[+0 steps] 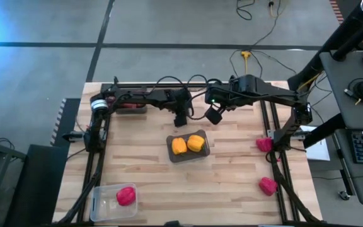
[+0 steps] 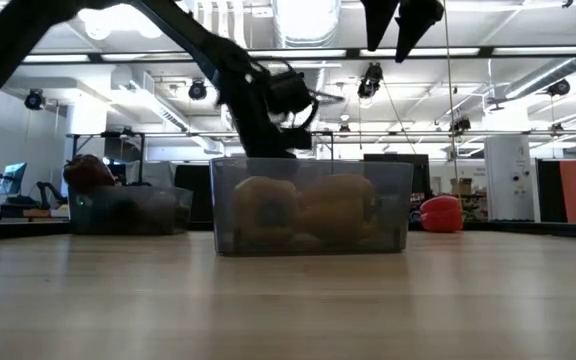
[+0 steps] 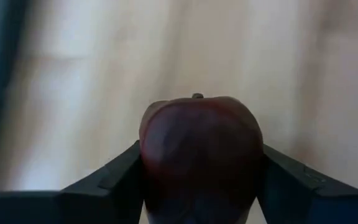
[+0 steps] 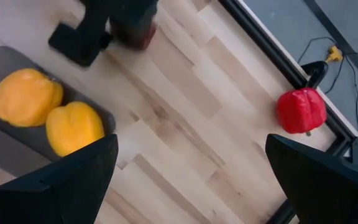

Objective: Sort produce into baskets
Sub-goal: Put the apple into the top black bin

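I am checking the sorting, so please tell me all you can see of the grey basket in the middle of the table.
The grey basket is a shallow, smoky, see-through plastic bin with rounded corners. It rests flat on the wooden table near its centre, turned a little askew. Two yellow peppers lie in it side by side and almost fill it. No gripper touches it; the left gripper and right gripper are behind it.

Mid-counter [image 1: 232, 176], the dark basket [image 1: 188, 153] holding two yellow peppers [image 1: 188, 144] blocks the centre. Just behind it both arms crowd the back strip: the left tool [image 1: 179, 118], clamped on a dark-red apple [image 3: 199, 155], and the right tool [image 1: 214, 115], fingers spread, hang close together. Open wood lies on either side of the basket and in front. Red peppers [image 1: 268, 185] sit along the right rail; the clear basket [image 1: 101, 207] fills the front-left corner.
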`<state>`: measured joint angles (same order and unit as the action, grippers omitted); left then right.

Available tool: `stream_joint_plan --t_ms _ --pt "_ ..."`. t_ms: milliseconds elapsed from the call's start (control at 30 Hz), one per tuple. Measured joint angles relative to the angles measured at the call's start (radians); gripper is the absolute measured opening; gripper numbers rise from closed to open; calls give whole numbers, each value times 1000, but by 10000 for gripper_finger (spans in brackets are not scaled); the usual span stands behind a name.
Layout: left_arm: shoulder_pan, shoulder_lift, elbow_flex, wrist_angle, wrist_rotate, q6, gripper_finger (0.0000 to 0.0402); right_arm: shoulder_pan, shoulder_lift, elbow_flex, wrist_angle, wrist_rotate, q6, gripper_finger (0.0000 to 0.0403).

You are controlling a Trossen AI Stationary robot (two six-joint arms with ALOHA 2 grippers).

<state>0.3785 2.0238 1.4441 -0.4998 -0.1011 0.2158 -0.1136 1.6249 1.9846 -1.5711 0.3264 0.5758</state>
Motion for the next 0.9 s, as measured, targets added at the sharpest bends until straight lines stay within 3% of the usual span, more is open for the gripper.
stream_joint_plan --t_ms 133,400,633,900 --pt "23 -132 0 -143 -164 -9 224 23 0 0 0 -3 -1 400" --pt "137 -416 -69 -440 -250 -177 224 33 0 -10 1 32 12 400" --pt "193 -560 -296 -426 -301 -256 224 32 0 -16 8 70 5 400" --pt "192 -572 -408 -356 -352 -379 279 -15 0 -16 30 72 2 400"
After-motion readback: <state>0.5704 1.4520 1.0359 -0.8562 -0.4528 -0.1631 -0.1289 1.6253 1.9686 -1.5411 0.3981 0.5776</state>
